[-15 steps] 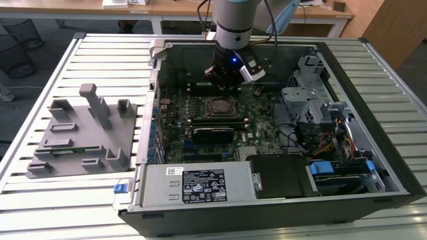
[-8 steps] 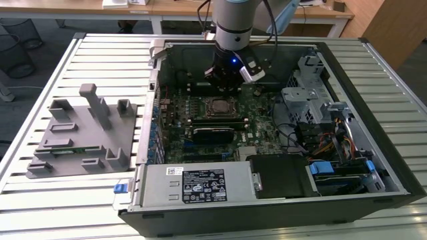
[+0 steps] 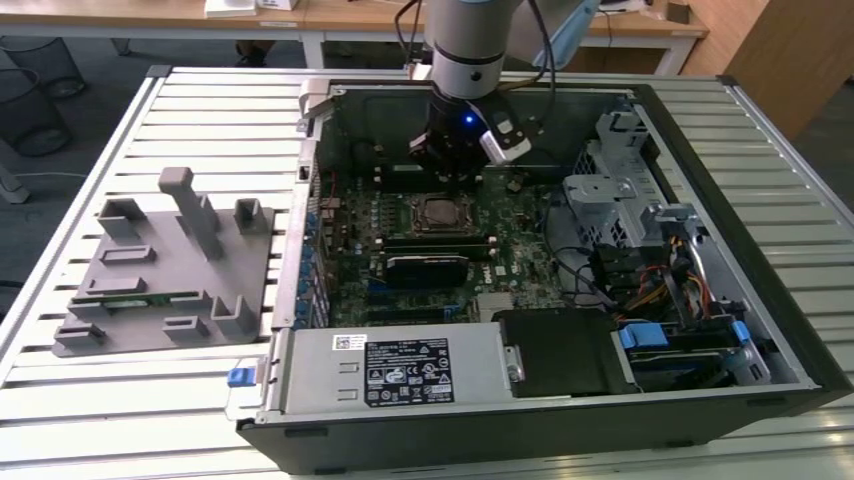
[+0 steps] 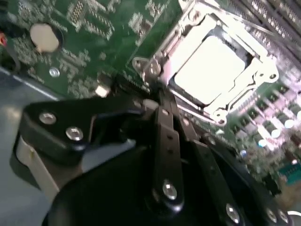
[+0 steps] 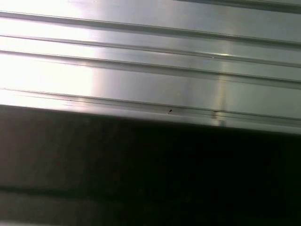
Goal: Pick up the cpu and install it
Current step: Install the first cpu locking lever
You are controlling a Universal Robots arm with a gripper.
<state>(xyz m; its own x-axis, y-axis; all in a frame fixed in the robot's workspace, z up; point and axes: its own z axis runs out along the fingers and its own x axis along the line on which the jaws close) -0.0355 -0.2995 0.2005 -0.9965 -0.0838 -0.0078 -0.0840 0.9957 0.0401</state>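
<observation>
Inside open computer case on slatted table: cpu, silver top up, seated square in motherboard socket, metal frame around it. Tool just beside socket's edge, toward case's far wall in exterior view; fingers together, clamped on nothing. Memory stick close on socket's near side; case walls crowd travel. Grey parts tray well apart.
</observation>
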